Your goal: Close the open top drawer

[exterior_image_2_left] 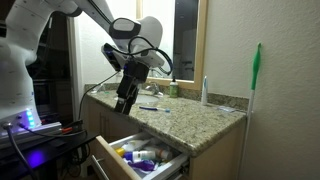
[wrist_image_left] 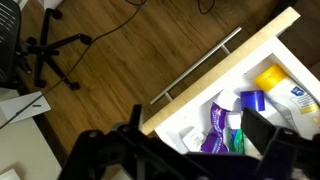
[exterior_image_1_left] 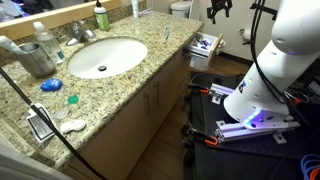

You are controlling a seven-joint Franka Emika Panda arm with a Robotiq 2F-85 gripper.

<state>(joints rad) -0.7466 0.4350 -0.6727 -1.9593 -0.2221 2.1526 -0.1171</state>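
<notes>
The top drawer [exterior_image_1_left: 205, 45] stands pulled out of the light-tan vanity, with white, blue and purple small items inside. It also shows in an exterior view [exterior_image_2_left: 108, 166] at the bottom. In the wrist view its wooden front [wrist_image_left: 215, 76] and metal bar handle [wrist_image_left: 195, 65] run diagonally, with tubes and bottles behind them. My gripper [exterior_image_2_left: 124, 103] hangs in the air above the drawer, beside the counter edge, touching nothing. It is small at the top of an exterior view [exterior_image_1_left: 218, 12]. In the wrist view its dark fingers [wrist_image_left: 197, 126] are spread apart and empty.
The granite counter [exterior_image_1_left: 150, 45] holds a white sink [exterior_image_1_left: 100, 57], a faucet [exterior_image_1_left: 80, 33], a grey cup [exterior_image_1_left: 38, 58], bottles and small items. A toothbrush [exterior_image_2_left: 206, 90] stands by the wall. An office chair base [wrist_image_left: 45, 50] and cables lie on the wood floor. The robot's cart [exterior_image_1_left: 250, 125] stands beside the vanity.
</notes>
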